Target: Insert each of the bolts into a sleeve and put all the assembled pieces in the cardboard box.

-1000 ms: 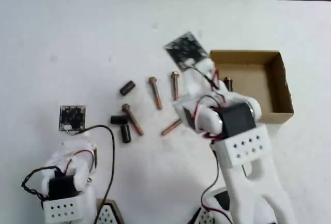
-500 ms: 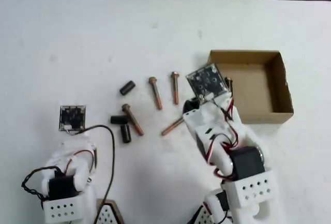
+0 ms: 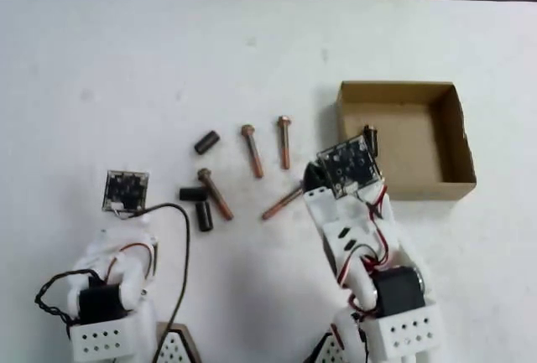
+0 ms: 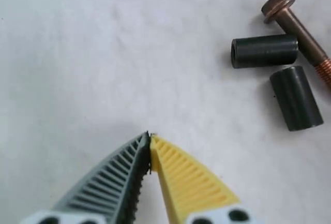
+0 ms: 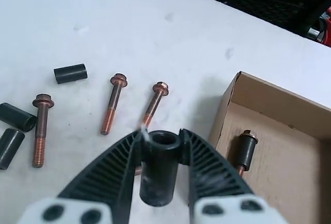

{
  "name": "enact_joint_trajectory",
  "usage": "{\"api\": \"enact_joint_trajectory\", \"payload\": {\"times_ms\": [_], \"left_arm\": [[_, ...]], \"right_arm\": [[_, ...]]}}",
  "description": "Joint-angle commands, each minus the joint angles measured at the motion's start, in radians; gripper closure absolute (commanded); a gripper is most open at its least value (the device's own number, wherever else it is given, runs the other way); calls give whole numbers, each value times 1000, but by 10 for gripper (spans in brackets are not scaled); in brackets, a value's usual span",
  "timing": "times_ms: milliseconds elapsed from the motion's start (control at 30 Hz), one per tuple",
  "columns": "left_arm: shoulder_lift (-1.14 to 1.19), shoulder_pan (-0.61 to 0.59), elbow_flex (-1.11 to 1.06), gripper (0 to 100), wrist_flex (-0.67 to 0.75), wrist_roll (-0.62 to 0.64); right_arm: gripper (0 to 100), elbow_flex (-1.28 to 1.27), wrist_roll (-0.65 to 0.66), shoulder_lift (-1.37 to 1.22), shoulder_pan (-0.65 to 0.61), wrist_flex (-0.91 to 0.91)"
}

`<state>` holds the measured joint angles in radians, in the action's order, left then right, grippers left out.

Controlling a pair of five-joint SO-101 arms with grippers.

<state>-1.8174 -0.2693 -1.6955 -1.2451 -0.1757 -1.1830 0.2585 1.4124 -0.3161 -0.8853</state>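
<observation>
My right gripper (image 5: 160, 140) is shut on a black sleeve (image 5: 158, 169), held with its open end facing outward. In the high view it hangs just left of the cardboard box (image 3: 413, 141), above the tip of a slanted bolt (image 3: 279, 204). Three more copper bolts (image 3: 250, 150) (image 3: 284, 141) (image 3: 215, 193) and three loose black sleeves (image 3: 206, 142) (image 3: 192, 194) (image 3: 204, 216) lie at mid-table. One bolt in a sleeve (image 5: 245, 150) rests inside the box (image 5: 282, 105). My left gripper (image 4: 149, 139) is shut and empty, a little short of two sleeves (image 4: 265, 51) (image 4: 296, 98) and a bolt (image 4: 299, 31).
The left arm (image 3: 113, 275) sits low at the table's front left, the right arm (image 3: 377, 271) at the front right. White tabletop stretches bare behind the parts and to the far left. The box's tall walls stand between my right gripper and its floor.
The right arm has pulled back from beside the box toward the table's front, with the sleeve between its fingers. The left wrist has shifted slightly.
</observation>
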Motion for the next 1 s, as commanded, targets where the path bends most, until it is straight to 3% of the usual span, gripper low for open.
{"api": "enact_joint_trajectory", "payload": {"times_ms": [0,367,733,967], "left_arm": [[-8,-4,3,978,14,-12],[-8,-8,60,978,-44,-8],[-7,-4,282,980,-104,-11],[-7,-2,311,980,-101,-57]], "right_arm": [[972,-43,2,122,4,27],[972,-253,2,384,7,27],[972,-318,0,386,8,31],[972,-431,-97,386,5,269]]}}
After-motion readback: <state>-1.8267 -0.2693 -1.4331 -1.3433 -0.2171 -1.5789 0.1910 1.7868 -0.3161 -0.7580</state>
